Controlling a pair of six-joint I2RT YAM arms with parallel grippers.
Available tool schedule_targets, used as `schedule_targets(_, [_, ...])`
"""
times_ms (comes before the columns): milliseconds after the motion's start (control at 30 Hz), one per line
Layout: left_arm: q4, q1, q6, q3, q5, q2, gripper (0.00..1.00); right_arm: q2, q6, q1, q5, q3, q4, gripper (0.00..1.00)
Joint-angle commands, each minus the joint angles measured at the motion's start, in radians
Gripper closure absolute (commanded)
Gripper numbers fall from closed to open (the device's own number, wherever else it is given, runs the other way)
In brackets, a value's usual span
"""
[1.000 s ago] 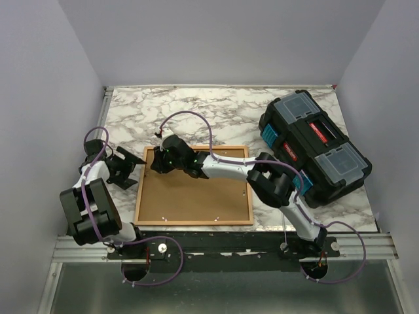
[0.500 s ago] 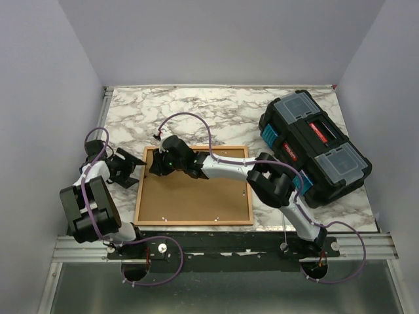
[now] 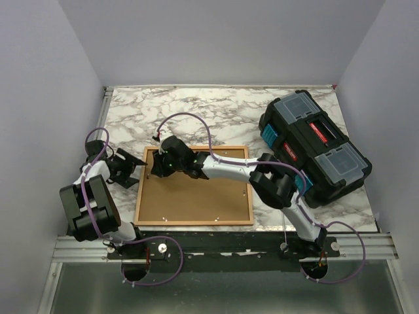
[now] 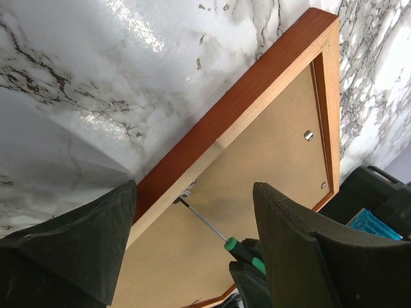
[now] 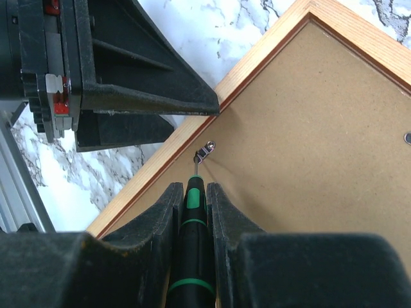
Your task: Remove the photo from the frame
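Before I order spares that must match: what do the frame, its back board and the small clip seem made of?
Frame: wood, it seems; pale grain on its face, orange-red stain outside. Back board: probably fibreboard, matte brown, even and grainless. Clip: bright metal, glinting; which metal I cannot tell.

2 black-and-white arms (image 3: 226,168), looping purple cables (image 3: 188,113), black pincer fingers (image 4: 77,244)

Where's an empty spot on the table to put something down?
The marble table is bare along the far edge, behind the frame and left of the toolbox. Crowded: the frame's far-left corner, where the left gripper and the right gripper, holding a screwdriver, sit close.
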Motion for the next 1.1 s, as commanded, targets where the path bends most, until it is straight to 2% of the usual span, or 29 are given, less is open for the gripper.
schedule_targets(0, [0.008,0.009,0.003,-0.009,0.013,-0.007,0.26,-0.050,-0.024,0.009,0.029,-0.031,-0.128,0.99])
schedule_targets(133, [-0.009,0.009,0.011,-0.002,-0.008,-0.025,0.25,-0.086,0.002,0.009,-0.039,-0.044,-0.092,0.99])
schedule_targets(267, [-0.054,-0.003,0.049,0.016,-0.076,-0.097,0.21,-0.201,0.025,0.010,-0.057,-0.121,-0.051,0.99])
schedule_targets(400, [-0.142,-0.064,0.084,0.027,-0.193,-0.254,0.19,-0.388,-0.011,0.008,0.060,-0.267,-0.091,0.99])
schedule_targets(467, [-0.189,-0.137,0.056,0.002,-0.240,-0.353,0.19,-0.490,-0.046,0.009,0.172,-0.350,-0.133,0.99])
schedule_targets(533, [-0.230,-0.257,-0.004,-0.034,-0.298,-0.459,0.19,-0.596,-0.060,0.002,0.288,-0.442,-0.182,0.99])
schedule_targets(667, [-0.324,-0.601,-0.239,-0.102,-0.478,-0.660,0.16,-0.831,-0.035,-0.042,0.437,-0.598,-0.288,0.99])
schedule_targets(733, [-0.370,-0.742,-0.369,-0.138,-0.539,-0.741,0.04,-0.941,-0.027,-0.060,0.503,-0.648,-0.351,0.99])
schedule_targets(800, [-0.410,-0.890,-0.477,-0.155,-0.577,-0.786,0.02,-1.044,-0.018,-0.067,0.565,-0.685,-0.414,0.99])
schedule_targets(967, [-0.463,-1.259,-0.719,-0.123,-0.594,-0.712,0.02,-1.244,-0.018,-0.073,0.652,-0.775,-0.476,0.99])
schedule_targets(1067, [-0.525,-1.368,-0.829,-0.067,-0.564,-0.587,0.02,-1.283,-0.006,-0.073,0.666,-0.791,-0.501,0.99])
